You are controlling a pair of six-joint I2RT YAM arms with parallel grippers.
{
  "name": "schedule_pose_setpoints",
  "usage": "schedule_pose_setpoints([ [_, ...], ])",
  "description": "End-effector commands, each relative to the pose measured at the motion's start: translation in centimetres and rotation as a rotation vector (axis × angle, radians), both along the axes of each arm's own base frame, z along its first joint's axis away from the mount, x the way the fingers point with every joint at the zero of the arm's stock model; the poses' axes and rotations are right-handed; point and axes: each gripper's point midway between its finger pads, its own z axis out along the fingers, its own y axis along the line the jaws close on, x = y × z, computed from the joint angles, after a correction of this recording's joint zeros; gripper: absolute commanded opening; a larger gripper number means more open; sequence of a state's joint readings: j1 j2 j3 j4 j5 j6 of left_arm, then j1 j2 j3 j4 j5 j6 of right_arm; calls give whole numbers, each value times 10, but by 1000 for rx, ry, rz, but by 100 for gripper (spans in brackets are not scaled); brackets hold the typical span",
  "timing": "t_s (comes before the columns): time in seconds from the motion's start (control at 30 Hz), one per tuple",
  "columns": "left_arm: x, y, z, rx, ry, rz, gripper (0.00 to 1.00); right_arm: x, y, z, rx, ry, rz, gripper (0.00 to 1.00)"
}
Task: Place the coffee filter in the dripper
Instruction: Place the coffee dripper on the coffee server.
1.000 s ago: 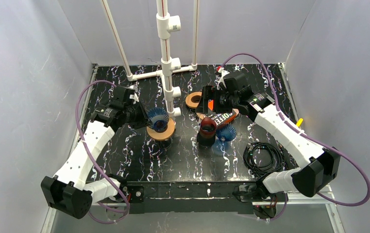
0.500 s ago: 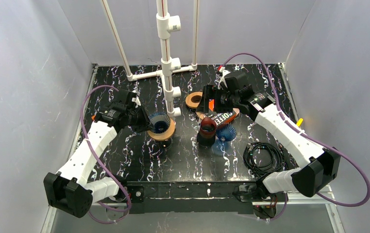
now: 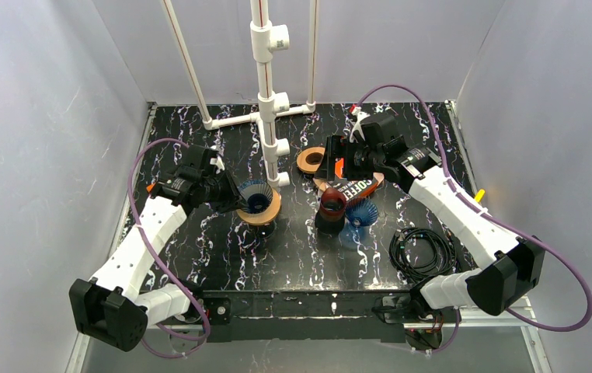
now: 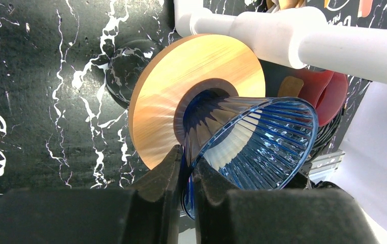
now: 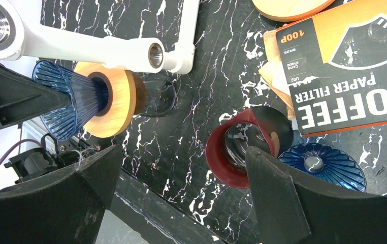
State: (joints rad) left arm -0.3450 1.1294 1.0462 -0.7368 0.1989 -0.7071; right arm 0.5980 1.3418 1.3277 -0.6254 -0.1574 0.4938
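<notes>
**Dripper station: left pincer on cone, filters boxed**

Item 1. Left pincer (image 4: 187,157): nearly closed, its two fingers pinching the rim wall of the blue dripper (image 4: 252,137).

Item 2. Blue dripper: ribbed, translucent. Its narrow end sits in the hole of a wooden ring (image 4: 181,76), which rests on a clear glass base (image 5: 158,94), just beside the white pipe stand (image 3: 266,78).

Item 3. Right pincer (image 5: 181,152): spread fully wide, holding nothing, hanging above the middle of the surface (image 3: 200,249).

Item 4. Filter box (image 5: 354,66): orange and black, lying flat on the surface, well apart from the held dripper. Tan paper (image 5: 275,76) shows at its edge.

Item 5. Near the box: a red dripper (image 5: 222,152), a second blue dripper (image 5: 323,165) and a second wooden ring (image 5: 288,6).

Item 6. Black cable coil (image 3: 421,250), right front.
</notes>
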Motion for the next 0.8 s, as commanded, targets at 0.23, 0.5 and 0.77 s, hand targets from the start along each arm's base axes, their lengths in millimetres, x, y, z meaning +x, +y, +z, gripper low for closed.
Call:
schedule_pose_setpoints([
  [0.23,1,4,24,12,-52,0,39,5,0,2,1,-8,-2,98],
  [0.5,1,7,39,4,-101,12,46,8,-25,-20,-130,17,-22,98],
  [0.77,-12,23,54,75,-147,-21,65,11,-45,-51,-277,91,0,98],
])
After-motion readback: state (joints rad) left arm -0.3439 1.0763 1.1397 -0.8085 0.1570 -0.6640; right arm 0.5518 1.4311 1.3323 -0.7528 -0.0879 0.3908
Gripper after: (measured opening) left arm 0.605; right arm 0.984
